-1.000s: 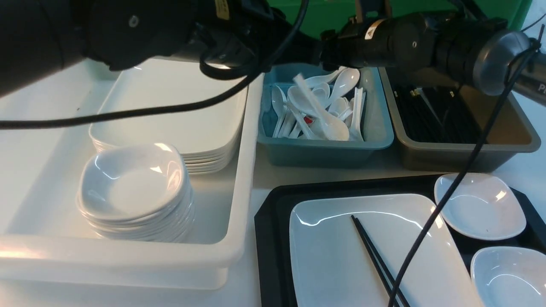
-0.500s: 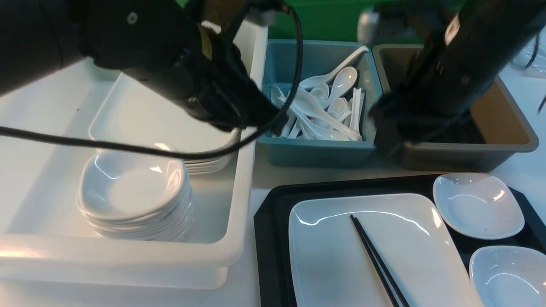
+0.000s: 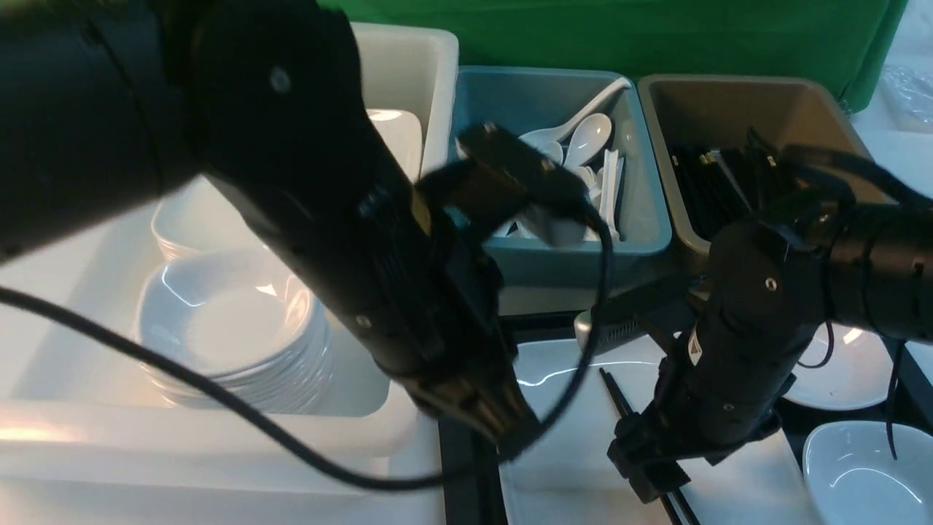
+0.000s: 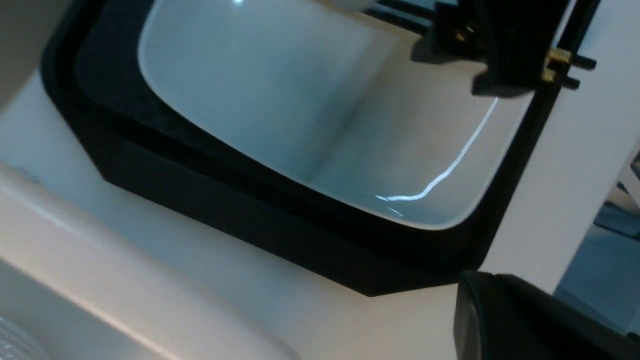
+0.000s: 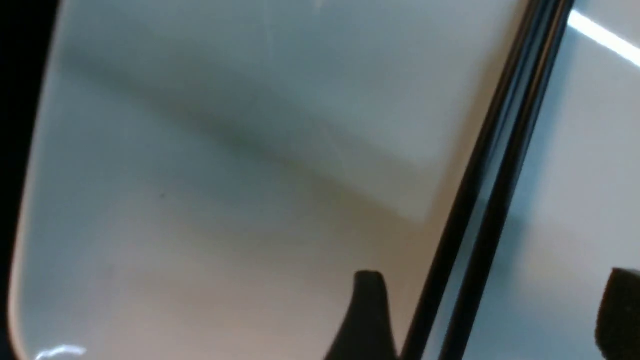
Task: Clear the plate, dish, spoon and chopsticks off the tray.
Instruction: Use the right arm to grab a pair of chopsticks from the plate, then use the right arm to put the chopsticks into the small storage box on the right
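Note:
The large white plate (image 3: pixel 557 364) lies on the black tray (image 3: pixel 455 467), also in the left wrist view (image 4: pixel 280 110). The black chopsticks (image 3: pixel 614 390) lie on the plate. My right gripper (image 3: pixel 652 477) is open, low over the plate, with the chopsticks (image 5: pixel 500 175) between its fingers (image 5: pixel 367 300), nearer one of them. My left gripper (image 3: pixel 510 437) hangs over the tray's left rim (image 4: pixel 240 210); only one dark finger (image 4: pixel 505 320) shows. Two small white dishes (image 3: pixel 853 379) (image 3: pixel 867 474) sit on the tray's right side. No spoon shows on the tray.
A white tub (image 3: pixel 219 437) on the left holds stacked small bowls (image 3: pixel 226 328) and plates. A blue bin (image 3: pixel 641 211) at the back holds several white spoons. A brown bin (image 3: pixel 729 109) holds black chopsticks.
Both arms have swung from over the back bins down to the tray. A spoon that was in mid-air over the blue bin a second ago now lies among the others.

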### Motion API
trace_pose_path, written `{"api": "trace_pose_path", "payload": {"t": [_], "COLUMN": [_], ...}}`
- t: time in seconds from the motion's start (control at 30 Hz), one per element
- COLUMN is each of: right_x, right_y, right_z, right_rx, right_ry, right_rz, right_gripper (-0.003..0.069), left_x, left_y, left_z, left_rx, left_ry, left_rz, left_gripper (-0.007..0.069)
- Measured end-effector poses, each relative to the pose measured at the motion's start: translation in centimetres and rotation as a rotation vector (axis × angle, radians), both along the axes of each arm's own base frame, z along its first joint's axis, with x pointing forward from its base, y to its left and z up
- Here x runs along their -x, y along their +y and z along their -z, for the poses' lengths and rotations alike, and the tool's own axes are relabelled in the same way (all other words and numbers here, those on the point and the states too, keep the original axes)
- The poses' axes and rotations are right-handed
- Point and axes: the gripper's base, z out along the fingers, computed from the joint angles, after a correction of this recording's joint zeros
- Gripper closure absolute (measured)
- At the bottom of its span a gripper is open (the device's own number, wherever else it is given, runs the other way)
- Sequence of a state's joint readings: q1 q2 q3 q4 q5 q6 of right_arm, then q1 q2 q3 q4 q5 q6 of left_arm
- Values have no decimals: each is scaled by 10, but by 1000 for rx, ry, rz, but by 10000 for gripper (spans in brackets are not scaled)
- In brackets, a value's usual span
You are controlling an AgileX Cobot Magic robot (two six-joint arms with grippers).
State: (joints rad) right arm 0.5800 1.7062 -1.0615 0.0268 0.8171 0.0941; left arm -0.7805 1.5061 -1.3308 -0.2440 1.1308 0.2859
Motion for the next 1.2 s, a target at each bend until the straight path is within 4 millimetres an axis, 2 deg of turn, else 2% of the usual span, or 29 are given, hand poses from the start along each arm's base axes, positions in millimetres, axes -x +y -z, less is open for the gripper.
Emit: {"api": "trace_pose_path", "payload": {"t": [0.23, 0.33, 0.37, 0.4, 0.47, 0.5, 0.53, 0.57, 0.8, 0.87, 0.97, 1.0, 1.1, 1.17, 1.2], "right_x": [-5, -6, -6, -6, -5, -5, -5, -5, 0, 1, -4, -6, -28, -48, -50], "right_y": [3, 4, 4, 4, 4, 5, 5, 6, 6, 5, 0, -2, -21, -38, -39], "right_z": [29, 30, 30, 30, 30, 30, 30, 30, 21, 4, -39, -45, -99, -124, -126], "right_rx": [41, 44, 45, 44, 38, 36, 32, 28, 9, -22, -103, -114, -202, -239, -242], "right_ry": [65, 73, 73, 76, 84, 86, 88, 91, 117, 78, -42, -60, -237, -349, -360], "right_rz": [3, -1, -5, -10, -15, -15, -14, -14, -23, -26, -21, -13, 51, 110, 116], "right_gripper": [69, 101, 130, 194, 350, 405, 503, 526, 517, 517, 517, 517, 517, 517, 517], "left_x": [3, 3, 3, 3, 3, 4, 4, 4, 4, 4, 0, -1, -12, -22, -22], "left_y": [-5, -5, -5, -5, -5, -6, -5, -5, -6, -6, -6, -7, -13, -20, -20], "left_z": [2, 2, 2, 2, 2, 2, 3, 3, 3, 3, 2, 1, -5, -14, -14], "left_rx": [14, 12, 12, 12, 11, 11, 11, 11, 12, 10, 18, 25, 117, 230, 230], "left_ry": [-4, -4, -4, -3, -3, -3, -3, -2, 3, 0, -40, -56, -181, -291, -291], "left_rz": [-24, -27, -27, -28, -27, -27, -30, -31, -39, -43, -50, -53, -79, -109, -109], "left_gripper": [624, 624, 624, 624, 624, 624, 624, 624, 624, 624, 624, 624, 624, 624, 624]}}
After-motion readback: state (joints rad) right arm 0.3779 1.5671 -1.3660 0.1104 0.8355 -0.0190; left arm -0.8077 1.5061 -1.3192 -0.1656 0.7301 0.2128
